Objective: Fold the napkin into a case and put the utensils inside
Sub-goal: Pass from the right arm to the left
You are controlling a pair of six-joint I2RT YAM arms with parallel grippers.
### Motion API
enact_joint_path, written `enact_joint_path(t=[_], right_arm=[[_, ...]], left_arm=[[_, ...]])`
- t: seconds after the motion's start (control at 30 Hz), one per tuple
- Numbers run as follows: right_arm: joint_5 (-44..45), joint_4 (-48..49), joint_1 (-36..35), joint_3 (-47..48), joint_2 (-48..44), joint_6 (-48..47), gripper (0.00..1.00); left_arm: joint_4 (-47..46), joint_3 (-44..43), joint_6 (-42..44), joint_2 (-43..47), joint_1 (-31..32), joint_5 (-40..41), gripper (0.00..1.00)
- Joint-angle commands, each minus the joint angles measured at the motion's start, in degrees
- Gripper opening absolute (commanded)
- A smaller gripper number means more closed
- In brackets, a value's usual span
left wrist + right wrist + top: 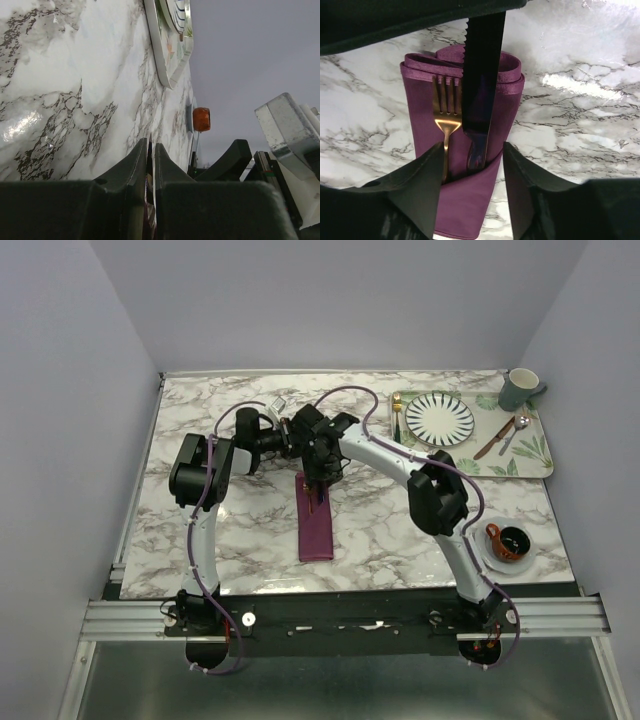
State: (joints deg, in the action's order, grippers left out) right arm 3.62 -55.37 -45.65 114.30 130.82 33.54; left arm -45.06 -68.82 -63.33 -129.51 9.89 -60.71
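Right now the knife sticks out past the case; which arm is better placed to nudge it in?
Right, I'd judge: the right gripper hangs open over the case, fingers straddling the knife and fork. The left gripper sits beside it, closed, facing the tray.

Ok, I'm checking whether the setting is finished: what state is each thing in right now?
case: folded, lying flat
fork: tucked in the case, tines out
knife: tucked beside it, blade out
right gripper: jaws open, astride the case
left gripper: jaws shut
mug: upright
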Motion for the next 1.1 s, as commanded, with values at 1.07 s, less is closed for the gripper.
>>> enact_joint_path(t=[1.07], right_arm=[[-51.6,13.9,18.6,-10.5,-0.4,-19.0,0.41]], left_arm=[[-3.6,2.9,-3.7,-0.2,0.7,-3.5,0.13]])
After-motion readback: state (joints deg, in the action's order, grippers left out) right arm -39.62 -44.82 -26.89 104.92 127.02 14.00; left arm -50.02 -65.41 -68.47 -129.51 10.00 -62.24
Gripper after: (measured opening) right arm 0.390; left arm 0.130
